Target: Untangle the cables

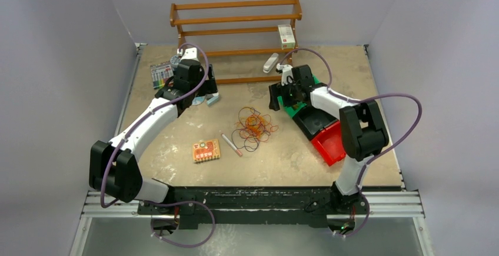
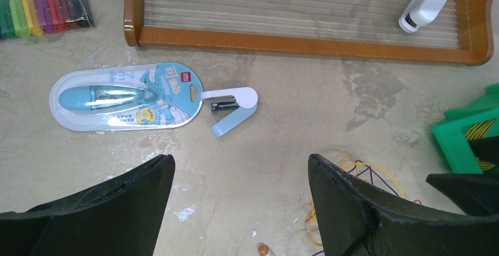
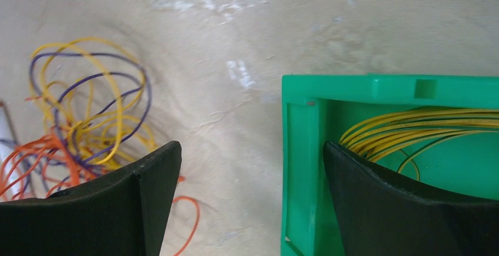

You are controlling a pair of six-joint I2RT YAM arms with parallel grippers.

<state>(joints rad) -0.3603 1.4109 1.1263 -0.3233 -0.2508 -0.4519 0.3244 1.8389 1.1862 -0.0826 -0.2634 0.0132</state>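
Orange, yellow and blue cables form a roundish, directionless tangle.

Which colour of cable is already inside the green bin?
The thin yellow wire loops lie in the green plastic bin. The loose tangle on the beige table holds all the orange-red and dark blue, plus more yellow.

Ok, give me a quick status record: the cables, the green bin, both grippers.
cables: mid-table, yellow, orange and dark blue loops in one tangle
green bin: holds separate yellow loops
left gripper: open, empty, above bare table near the correction tape pack
right gripper: open, empty, straddling the green bin's wall, tangle just beside it
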